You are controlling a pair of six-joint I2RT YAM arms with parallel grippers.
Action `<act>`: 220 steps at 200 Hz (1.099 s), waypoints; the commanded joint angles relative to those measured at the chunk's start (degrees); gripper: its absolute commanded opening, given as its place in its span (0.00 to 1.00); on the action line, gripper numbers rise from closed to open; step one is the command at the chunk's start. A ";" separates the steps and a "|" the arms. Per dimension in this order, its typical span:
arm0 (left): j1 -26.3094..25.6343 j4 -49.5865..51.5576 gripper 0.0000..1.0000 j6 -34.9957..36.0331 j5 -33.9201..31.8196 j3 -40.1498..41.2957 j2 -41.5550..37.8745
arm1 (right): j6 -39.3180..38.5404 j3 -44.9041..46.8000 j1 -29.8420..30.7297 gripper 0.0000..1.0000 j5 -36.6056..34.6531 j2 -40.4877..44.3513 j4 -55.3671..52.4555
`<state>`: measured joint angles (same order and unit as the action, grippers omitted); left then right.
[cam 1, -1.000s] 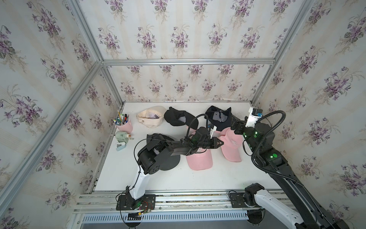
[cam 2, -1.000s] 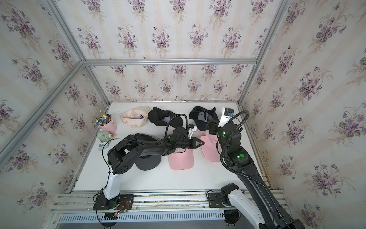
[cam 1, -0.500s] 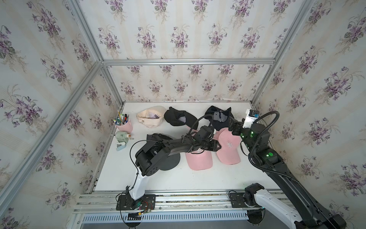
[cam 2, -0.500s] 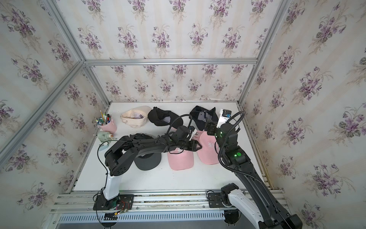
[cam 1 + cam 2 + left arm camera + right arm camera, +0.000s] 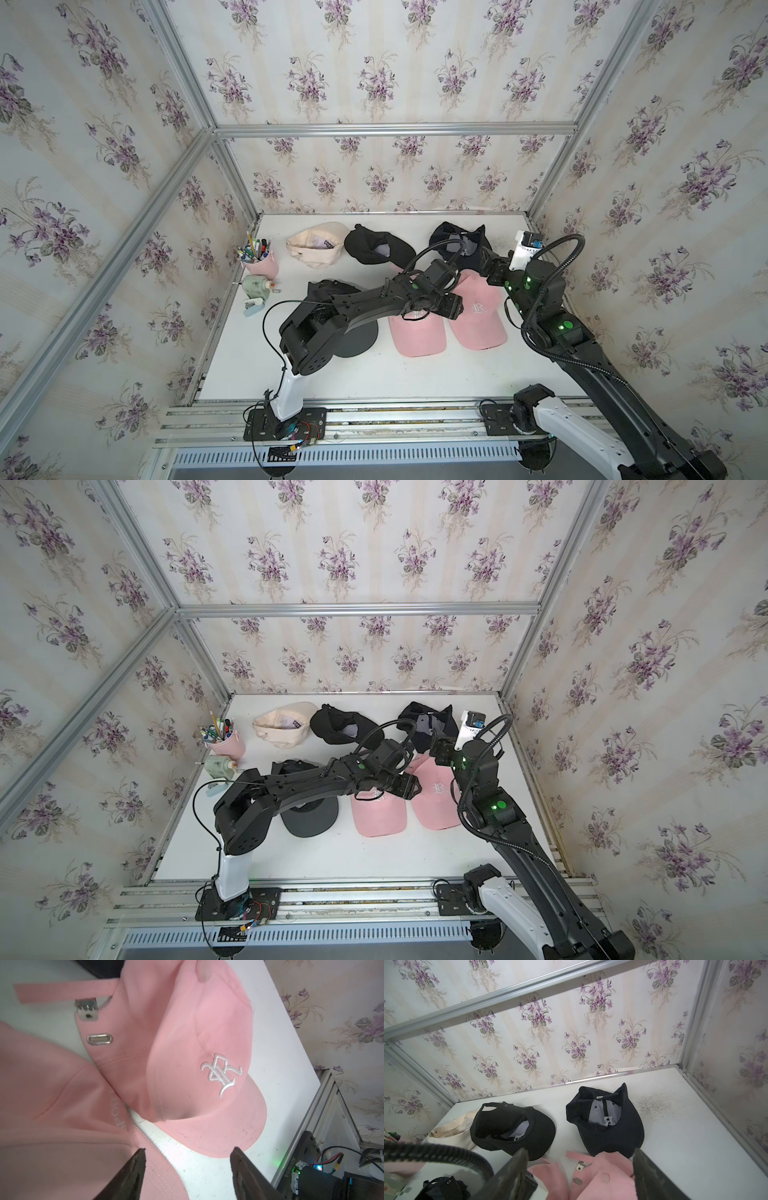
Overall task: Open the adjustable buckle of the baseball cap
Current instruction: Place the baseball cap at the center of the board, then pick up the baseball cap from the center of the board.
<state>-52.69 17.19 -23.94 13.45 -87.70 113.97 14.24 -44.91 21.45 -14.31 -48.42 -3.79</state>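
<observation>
As buckle [image 5: 86, 1011] looks undone, I log left end effector [image 5: 188, 1149], right end effector [image 5: 579, 1150] apart, empty; next: confirm strap [image 5: 62, 991] free.

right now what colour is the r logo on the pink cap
White; logo clearest in the left wrist view.

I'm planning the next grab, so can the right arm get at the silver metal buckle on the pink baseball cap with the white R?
Probably yes. The open right gripper hangs well above the silver metal buckle, which lies uncovered on the pink baseball cap with the white R.
</observation>
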 commanded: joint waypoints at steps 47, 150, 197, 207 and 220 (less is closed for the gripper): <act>5.62 7.09 0.70 7.81 -8.27 -0.46 -11.68 | -9.51 -6.19 -0.01 0.76 7.02 -4.16 -3.43; 32.11 21.33 0.74 11.71 -10.98 20.60 -42.99 | -12.75 -14.79 5.08 0.71 26.28 -23.45 -4.21; 44.93 25.96 0.75 11.83 -3.42 25.84 -48.96 | -15.66 -18.92 16.06 0.71 26.85 -34.84 -2.27; 47.38 25.96 0.75 11.56 -1.42 27.22 -49.91 | -16.25 -20.44 17.86 0.71 26.22 -38.01 -2.27; 49.96 26.26 0.75 11.46 0.46 28.80 -51.00 | -17.49 -22.85 20.44 0.71 25.35 -41.84 -2.15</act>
<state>-6.22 41.76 -12.75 8.29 -60.86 64.47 -0.05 -64.84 38.76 12.34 -85.36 -7.40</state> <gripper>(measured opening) 0.748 0.710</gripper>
